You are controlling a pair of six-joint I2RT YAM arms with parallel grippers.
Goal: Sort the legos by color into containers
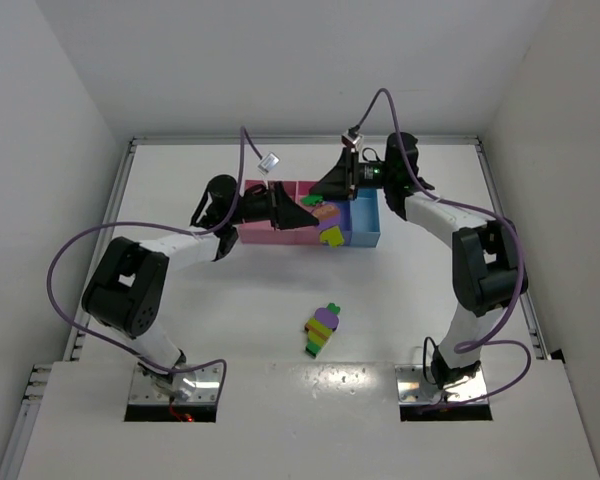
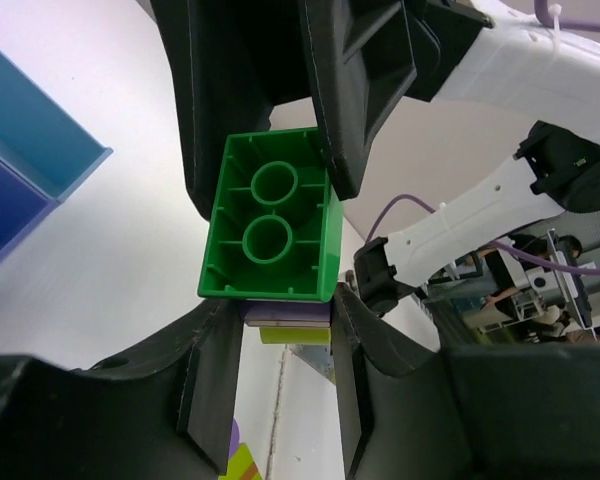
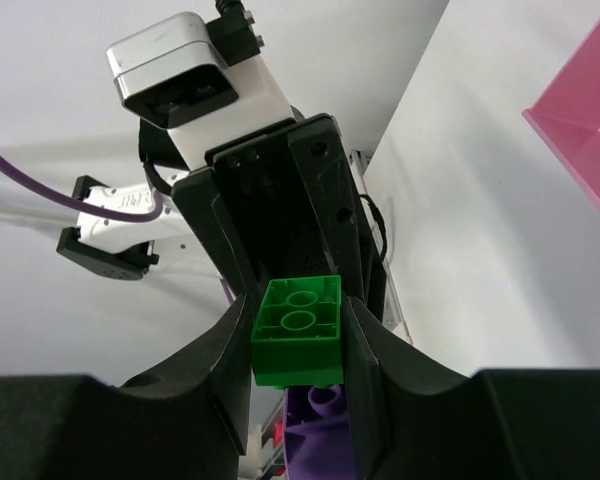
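Note:
Both grippers meet above the row of bins [image 1: 252,236]. My left gripper [image 1: 308,218] is shut on the purple and yellow-green part of a lego clump [image 2: 285,322]. My right gripper [image 1: 326,196] is shut on the dark green brick [image 3: 298,335] at that clump's end; the brick's hollow underside faces the left wrist camera [image 2: 270,215]. In the top view, green, orange [image 1: 326,212] and yellow-green [image 1: 332,236] pieces show between the grippers. A second multicoloured clump [image 1: 322,328] lies on the table in front of the bins.
The blue bin [image 1: 366,226] sits right of the pink ones and shows at the left edge of the left wrist view [image 2: 30,170]. A pink bin corner [image 3: 580,140] shows in the right wrist view. White walls enclose the table.

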